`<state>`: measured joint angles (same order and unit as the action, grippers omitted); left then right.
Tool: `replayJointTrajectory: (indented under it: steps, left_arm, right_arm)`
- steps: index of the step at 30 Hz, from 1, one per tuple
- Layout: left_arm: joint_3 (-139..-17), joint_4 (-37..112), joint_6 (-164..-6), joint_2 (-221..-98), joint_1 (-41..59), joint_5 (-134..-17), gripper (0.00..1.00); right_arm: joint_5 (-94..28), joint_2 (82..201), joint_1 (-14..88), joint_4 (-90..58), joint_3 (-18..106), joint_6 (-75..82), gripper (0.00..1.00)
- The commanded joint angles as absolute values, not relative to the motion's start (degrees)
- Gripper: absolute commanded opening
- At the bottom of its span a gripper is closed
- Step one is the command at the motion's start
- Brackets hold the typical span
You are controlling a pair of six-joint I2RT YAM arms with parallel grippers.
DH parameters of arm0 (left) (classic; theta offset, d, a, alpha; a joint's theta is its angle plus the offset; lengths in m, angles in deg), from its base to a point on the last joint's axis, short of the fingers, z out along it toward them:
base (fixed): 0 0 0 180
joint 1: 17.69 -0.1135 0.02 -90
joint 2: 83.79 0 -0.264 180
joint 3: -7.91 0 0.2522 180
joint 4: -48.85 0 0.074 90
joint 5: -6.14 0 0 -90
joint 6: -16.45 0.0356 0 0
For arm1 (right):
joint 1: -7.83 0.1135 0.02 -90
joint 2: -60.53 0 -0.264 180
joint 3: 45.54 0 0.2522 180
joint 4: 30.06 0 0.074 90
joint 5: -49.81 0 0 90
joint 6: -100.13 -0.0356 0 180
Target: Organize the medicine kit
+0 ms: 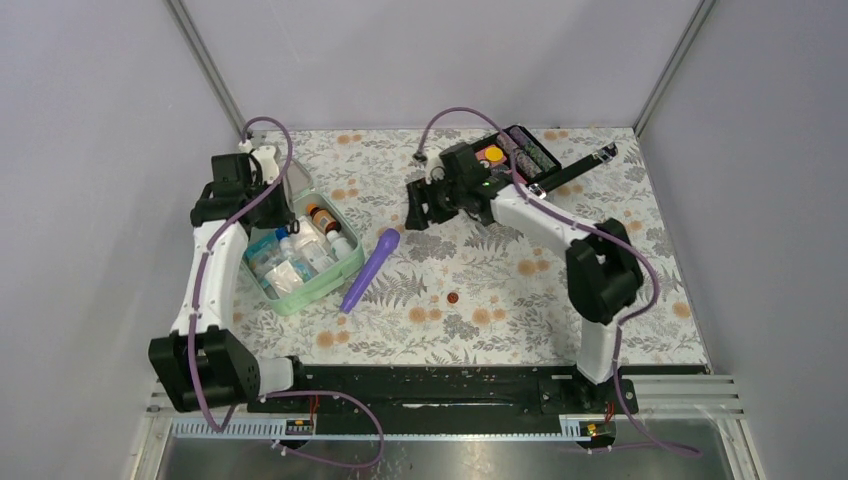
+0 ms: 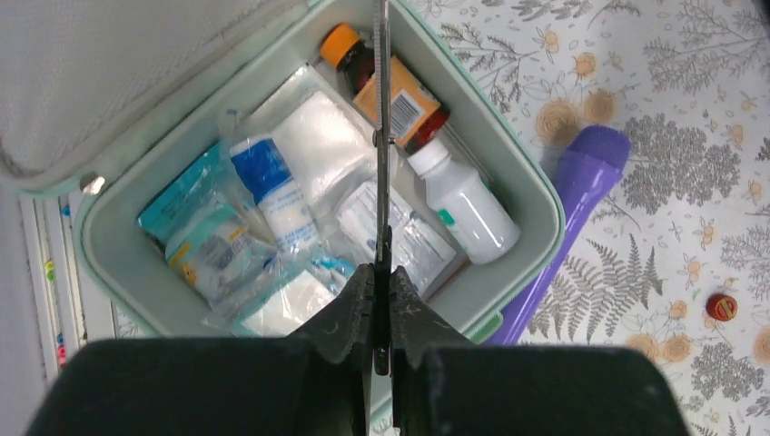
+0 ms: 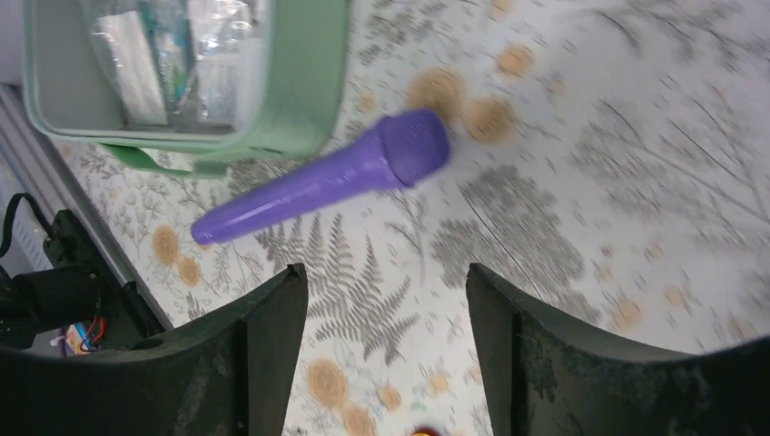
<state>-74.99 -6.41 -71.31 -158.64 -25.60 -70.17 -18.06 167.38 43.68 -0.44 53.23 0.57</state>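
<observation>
While the left gripper (image 2: 381,313), jaws pressed together, hangs above the open pale mint-green rectangular plastic medicine kit (image 1: 326,288) on the robot's left, packed with bottles (image 2: 468,204) and packets (image 2: 318,145), the right gripper (image 3: 386,309) is spread wide over a purple plastic cylinder (image 3: 318,186) lying just beside that kit.

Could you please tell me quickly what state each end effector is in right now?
Left end effector: closed on a thin metal strip; what that is cannot be told.
Right end effector: open, holding nothing.
</observation>
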Motion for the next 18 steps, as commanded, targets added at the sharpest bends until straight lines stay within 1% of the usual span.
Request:
replayJointTrajectory:
  steps: [1, 7, 10, 12, 14, 15, 18]
  left_arm:
    - [-72.68, -10.90, -69.42, -150.70, -25.21, -73.72, 0.00]
    - [-69.78, -14.17, -72.00, -142.31, -25.60, -76.94, 0.00]
    - [-71.39, -17.25, -72.65, -141.50, -26.92, -72.00, 0.00]
    - [-71.80, -18.33, -72.49, -141.29, -28.16, -71.03, 0.00]
    - [-71.73, -18.71, -72.18, -141.31, -29.25, -70.44, 0.00]
    - [-71.71, -18.78, -72.16, -141.21, -29.71, -70.00, 0.00]
    - [-71.36, -18.49, -73.06, -140.55, -30.18, -67.95, 0.00]
  right_arm:
    - [-13.47, 173.60, 49.21, -4.68, 63.19, 3.20, 0.72]
    - [-11.78, 181.87, 53.97, -10.18, 68.89, -3.32, 0.80]
    - [-12.39, 184.71, 55.07, -12.90, 70.09, -7.43, 0.81]
    - [-13.69, 186.78, 55.35, -13.38, 71.82, -9.40, 0.77]
    - [-16.68, 188.90, 55.44, -12.81, 73.73, -10.19, 0.71]
    - [-18.54, 189.98, 55.50, -12.02, 74.75, -10.10, 0.66]
    - [-22.37, 192.73, 55.72, -9.62, 77.54, -9.11, 0.47]
